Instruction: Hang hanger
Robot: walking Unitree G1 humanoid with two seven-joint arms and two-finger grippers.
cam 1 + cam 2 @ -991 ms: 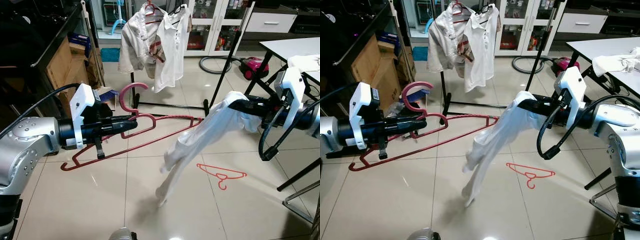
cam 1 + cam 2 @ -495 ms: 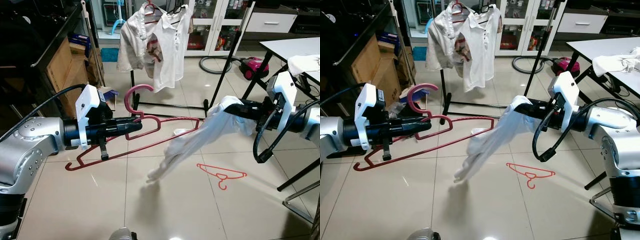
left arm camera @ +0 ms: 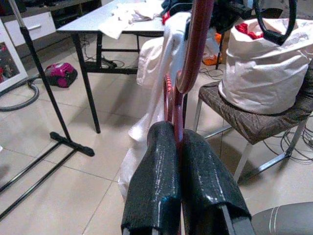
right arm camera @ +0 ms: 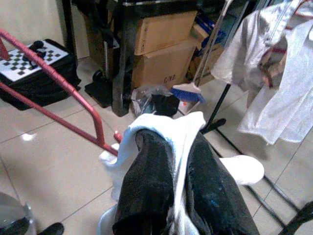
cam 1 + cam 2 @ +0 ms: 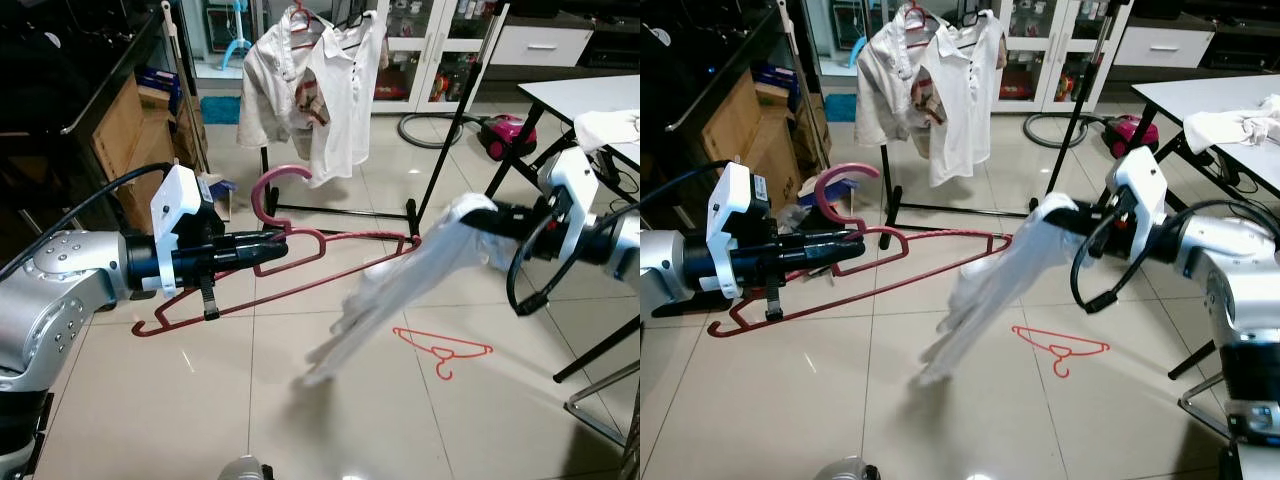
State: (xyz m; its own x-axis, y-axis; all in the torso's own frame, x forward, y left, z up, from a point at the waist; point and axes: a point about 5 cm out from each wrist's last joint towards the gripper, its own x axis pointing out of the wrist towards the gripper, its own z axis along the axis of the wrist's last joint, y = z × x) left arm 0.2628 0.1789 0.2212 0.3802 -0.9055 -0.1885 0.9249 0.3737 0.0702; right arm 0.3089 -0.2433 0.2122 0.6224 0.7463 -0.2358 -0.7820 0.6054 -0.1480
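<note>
One red hanger (image 5: pixel 300 262) is held in the air above the tiled floor (image 5: pixel 180 400), its hook turned upward and its long bar stretched toward the robot's right. It is clamped near the neck by the left gripper (image 5: pixel 268 252), whose two black fingers (image 3: pixel 154 181) are pressed together on the red wire in the left wrist view. The far tip of the hanger is seen touching or entering one white garment (image 5: pixel 400 290), which is carried by the right gripper (image 5: pixel 1080 222). In the right wrist view the two fingers (image 4: pixel 146 186) of this gripper are closed on a fold of the white cloth, and the rest of the garment is hanging down and to the robot's left, blurred.

On the floor, below the garment, a second red hanger (image 5: pixel 445 350) is lying flat. Behind, one black clothes rack (image 5: pixel 340 210) is standing, and two light shirts (image 5: pixel 310 90) are hung on it. One pink vacuum cleaner (image 5: pixel 505 130) with a grey hose is placed on the floor near the rack. At the robot's right one white table (image 5: pixel 580 95) is seen, with more white cloth (image 5: pixel 1230 125) piled on it. At the left, cardboard boxes (image 5: pixel 135 130) are stacked against dark shelving.
</note>
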